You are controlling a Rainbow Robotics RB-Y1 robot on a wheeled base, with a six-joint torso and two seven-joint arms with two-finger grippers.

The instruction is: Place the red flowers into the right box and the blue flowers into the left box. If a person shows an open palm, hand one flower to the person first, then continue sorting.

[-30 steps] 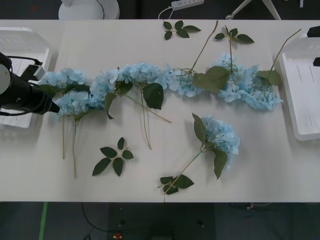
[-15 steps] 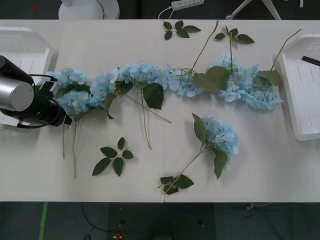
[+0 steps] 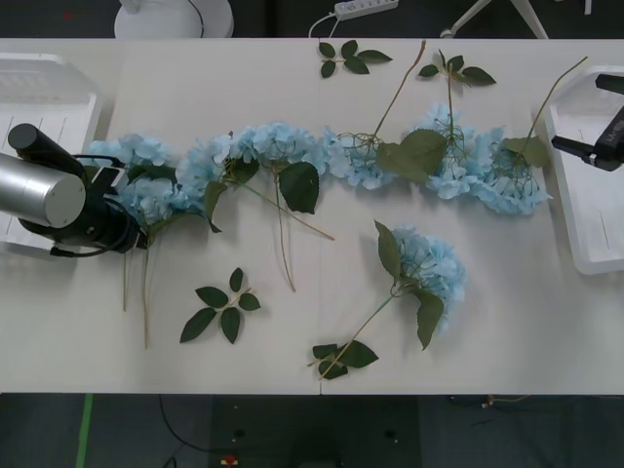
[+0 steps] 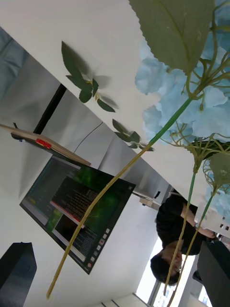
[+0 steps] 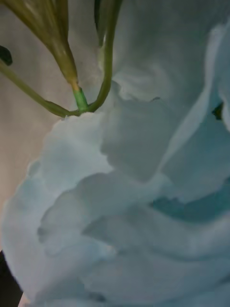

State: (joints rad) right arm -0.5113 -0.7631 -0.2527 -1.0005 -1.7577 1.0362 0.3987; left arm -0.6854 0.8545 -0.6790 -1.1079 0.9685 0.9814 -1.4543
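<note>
Several blue flowers [image 3: 278, 146] lie in a row across the white table, and one more [image 3: 431, 263] lies apart toward the front. My left gripper [image 3: 125, 232] is pressed into the leftmost blue flower [image 3: 146, 200], whose pale petals [image 5: 124, 192] sit right against the left wrist camera. Over the inner edge of the right box [image 3: 585, 244], my right gripper [image 3: 583, 115] hangs open; its wrist view looks past a flower head [image 4: 191, 105] and long stem. The left box [image 3: 39, 73] stands at the far left, partly behind my left arm. The red flowers are out of view.
Loose green leaf sprigs lie at the front left [image 3: 222, 307], the front middle [image 3: 336, 359] and along the far edge [image 3: 346, 57]. A power strip [image 3: 366, 8] and a white round base [image 3: 175, 15] sit beyond the table's far edge.
My left arm has swung right and toward the front, pushing into the leftmost blue flower. My right gripper has come in from the right edge over the right box.
</note>
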